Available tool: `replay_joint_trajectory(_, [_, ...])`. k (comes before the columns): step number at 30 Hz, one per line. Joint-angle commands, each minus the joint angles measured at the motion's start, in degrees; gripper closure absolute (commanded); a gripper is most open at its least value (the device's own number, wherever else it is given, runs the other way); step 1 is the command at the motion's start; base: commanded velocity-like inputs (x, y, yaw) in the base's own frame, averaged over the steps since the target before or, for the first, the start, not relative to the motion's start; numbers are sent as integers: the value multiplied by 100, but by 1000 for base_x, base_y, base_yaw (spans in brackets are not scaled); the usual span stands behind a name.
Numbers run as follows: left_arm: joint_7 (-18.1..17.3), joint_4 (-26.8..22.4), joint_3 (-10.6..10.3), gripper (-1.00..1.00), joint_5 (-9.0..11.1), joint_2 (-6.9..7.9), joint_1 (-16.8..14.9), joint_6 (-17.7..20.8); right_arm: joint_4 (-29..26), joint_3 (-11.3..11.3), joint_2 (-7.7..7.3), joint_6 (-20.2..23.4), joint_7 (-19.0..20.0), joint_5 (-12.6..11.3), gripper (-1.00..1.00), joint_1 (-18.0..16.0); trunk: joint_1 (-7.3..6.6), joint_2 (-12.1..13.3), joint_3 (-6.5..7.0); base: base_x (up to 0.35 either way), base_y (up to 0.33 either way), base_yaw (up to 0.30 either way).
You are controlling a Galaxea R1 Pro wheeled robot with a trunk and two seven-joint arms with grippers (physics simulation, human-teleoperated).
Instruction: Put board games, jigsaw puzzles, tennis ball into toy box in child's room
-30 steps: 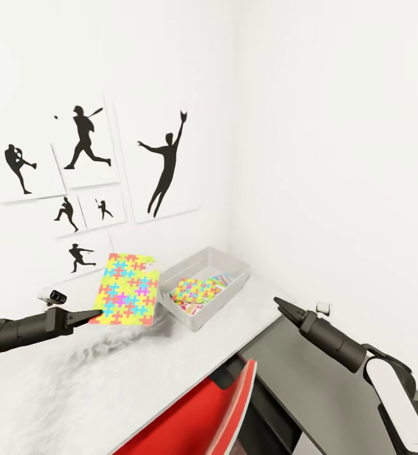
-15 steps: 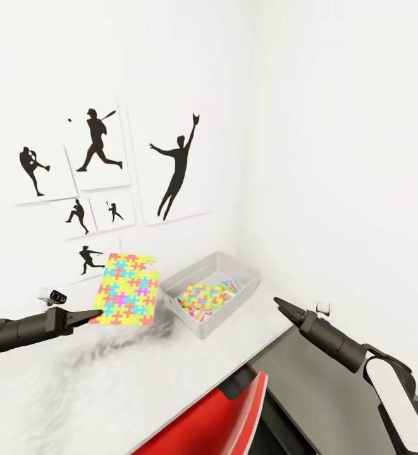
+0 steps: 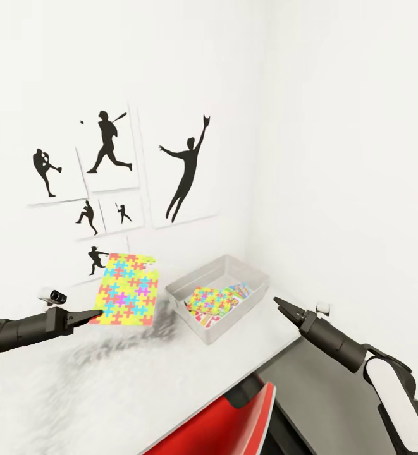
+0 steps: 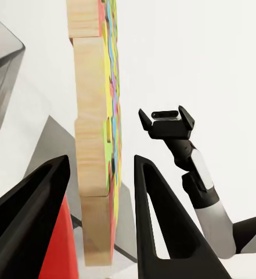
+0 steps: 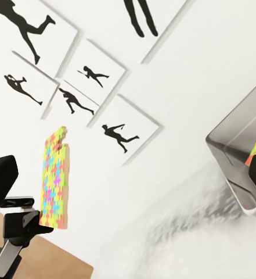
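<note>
Jigsaw puzzle (image 3: pixel 126 289) is what we're pinching right now in our left gripper (image 3: pixel 95 314), the two black fingers (image 4: pixel 157 215) closing on its lower corner, one on each face, so we're holding it up on edge above the pale grey tabletop (image 3: pixel 76 392) with the neon pieces facing the room. From the left wrist camera we're seeing its wooden back and the colourful layer edge-on. Just beside it, toward the corner of the white walls, the toy box (image 3: pixel 219 297) is sitting on the table as a clear grey bin, and we're already seeing another jigsaw puzzle (image 3: pixel 210 299) lying inside it on top of some printed boxes we can't make out well. Our right gripper (image 3: pixel 278 304) is hanging empty over the table's near edge, well apart from the bin, fingers spread wide open. Black baseball silhouette pictures (image 3: pixel 110 170) are covering the wall behind the puzzle, and a red chair (image 3: pixel 234 423) is poking in under the table edge.
</note>
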Motion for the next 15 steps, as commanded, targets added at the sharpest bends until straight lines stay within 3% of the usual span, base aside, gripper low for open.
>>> replay_joint_trajectory(1, [-22,0,-4,100,-1,1,-5,60,-1,-8,0,40,4,-20,-100,-6,4,-13,-13,17,-11,31])
replay_joint_trajectory(7, [-22,0,-5,100,-2,-1,-5,60,-1,-8,1,40,4,-22,-100,-6,4,-13,-11,69,-62,15])
replay_joint_trajectory(15, [-22,0,-6,100,-5,-2,-5,60,-1,-8,1,40,4,-19,-100,-6,4,-13,1,59,-49,119])
